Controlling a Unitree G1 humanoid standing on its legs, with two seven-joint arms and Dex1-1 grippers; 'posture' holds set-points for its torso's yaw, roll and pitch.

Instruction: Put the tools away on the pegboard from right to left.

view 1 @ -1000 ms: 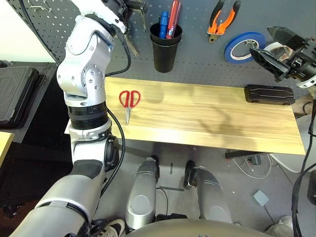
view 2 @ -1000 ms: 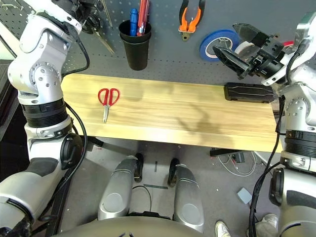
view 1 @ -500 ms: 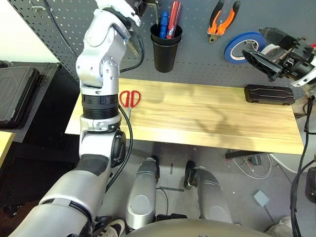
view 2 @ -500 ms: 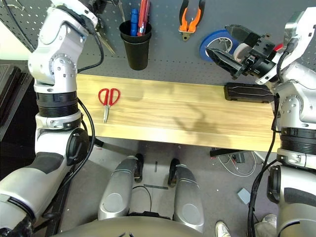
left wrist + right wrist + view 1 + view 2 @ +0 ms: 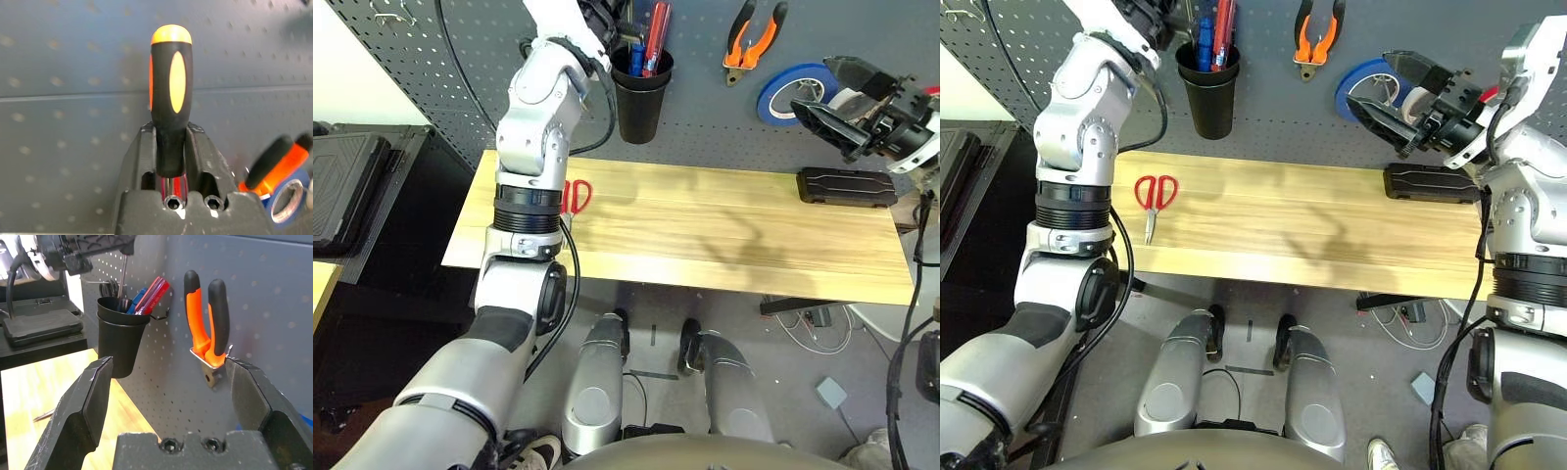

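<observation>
Grey pegboard (image 5: pixel 460 59) behind a wooden table (image 5: pixel 705 235). Left to right: red-handled scissors (image 5: pixel 1154 199) flat on the table; left gripper (image 5: pixel 171 147) clasping the black-and-orange screwdriver (image 5: pixel 170 98) above the black cup (image 5: pixel 640 98); pliers (image 5: pixel 754 39) hung on a hook; blue tape roll (image 5: pixel 793 93); right gripper (image 5: pixel 171 396), jaws spread wide, nothing between them.
</observation>
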